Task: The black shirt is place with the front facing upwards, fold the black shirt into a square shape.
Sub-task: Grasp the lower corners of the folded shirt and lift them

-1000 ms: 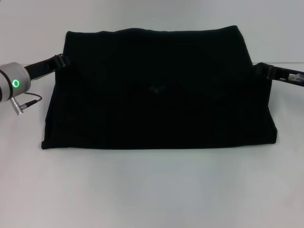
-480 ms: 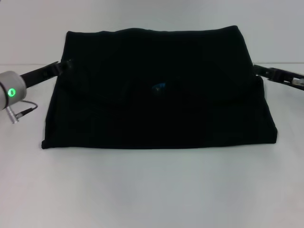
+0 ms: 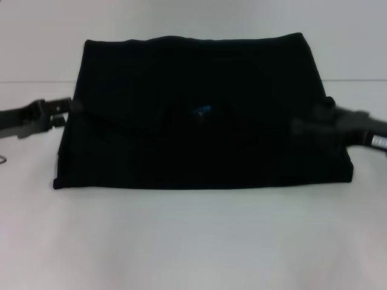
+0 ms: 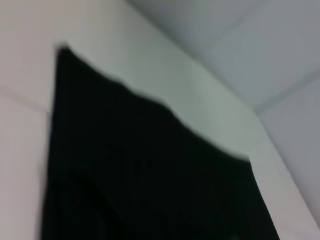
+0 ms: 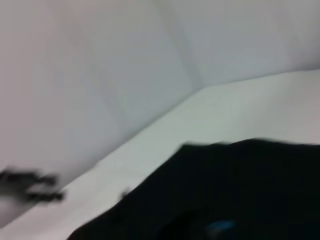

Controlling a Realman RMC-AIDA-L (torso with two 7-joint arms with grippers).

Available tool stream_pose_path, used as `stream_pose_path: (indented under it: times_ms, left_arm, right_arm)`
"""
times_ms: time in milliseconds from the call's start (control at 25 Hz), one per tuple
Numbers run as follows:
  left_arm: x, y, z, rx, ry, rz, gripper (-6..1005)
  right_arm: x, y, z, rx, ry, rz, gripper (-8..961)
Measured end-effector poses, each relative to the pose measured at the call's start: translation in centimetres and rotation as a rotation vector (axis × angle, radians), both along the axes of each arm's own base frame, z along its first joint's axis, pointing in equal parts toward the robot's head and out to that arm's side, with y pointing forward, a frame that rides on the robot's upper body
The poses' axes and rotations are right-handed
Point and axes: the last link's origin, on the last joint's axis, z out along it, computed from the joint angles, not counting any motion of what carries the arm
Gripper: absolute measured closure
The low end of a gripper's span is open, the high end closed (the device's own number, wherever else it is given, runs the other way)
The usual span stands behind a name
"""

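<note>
black shirt [image 3: 193, 115] spread flat across the middle of the white table [image 3: 193, 241], folded into a wide block, broader at the near edge than at the far one. small blue neck label [image 3: 201, 111] showing near the centre of the cloth. no white lettering visible on the upper face. near edge straight and even, far edge slightly wavy.

left gripper [image 3: 68, 109] low at the shirt's left border, about halfway along that side, touching or just beside the cloth; blurred, but spread, not pinching. right gripper [image 3: 302, 127] over the shirt's right side, reaching in from beyond the right edge, also blurred; cannot tell its fingers' stance.

from the left wrist view, only the shirt's [image 4: 150, 175] dark expanse against the table and the pale wall. from the right wrist view, the shirt [image 5: 240, 195] with the blue label [image 5: 220, 227], and the left gripper [image 5: 30, 187] as a dark smear farther off.
</note>
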Motion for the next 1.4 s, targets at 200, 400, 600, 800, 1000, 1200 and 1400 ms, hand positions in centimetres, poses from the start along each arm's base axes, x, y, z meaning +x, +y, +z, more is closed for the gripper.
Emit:
stream_pose_path:
  times_ms: [200,400,600,800,1000,1200,1400]
  left_arm:
    - [-0.9,-1.1,-0.2,-0.136,0.102,0.027,221]
    - [-1.7,-1.2,-0.9,-0.144,0.164,0.054,222]
    - [-2.1,-0.9,-1.5,-0.121,0.2,0.066,222]
    - [-2.0,-0.7,-2.5,-0.111,0.225,0.057,221]
    - [-2.1,-0.5,-3.3,-0.112,0.262,0.057,220]
    - [-2.0,-0.6,-3.7,-0.122,0.272,0.052,220]
    - [-1.8,-0.9,-4.1,-0.153,0.269,0.035,221]
  right_arm:
    - [-0.4,-2.2,-2.6,-0.099,-0.085,0.156,39]
    - [-0.7,-3.8,-5.3,-0.151,-0.145,0.261,41]
    - [-1.0,-4.2,-6.5,-0.192,-0.149,0.282,43]
    - [-1.1,-4.3,-6.6,-0.195,-0.15,0.284,46]
    - [-1.0,-4.4,-6.6,-0.195,-0.147,0.279,48]
    - [-0.9,-4.5,-6.7,-0.201,-0.139,0.271,50]
    - [-0.8,-4.6,-6.7,-0.2,-0.136,0.264,52]
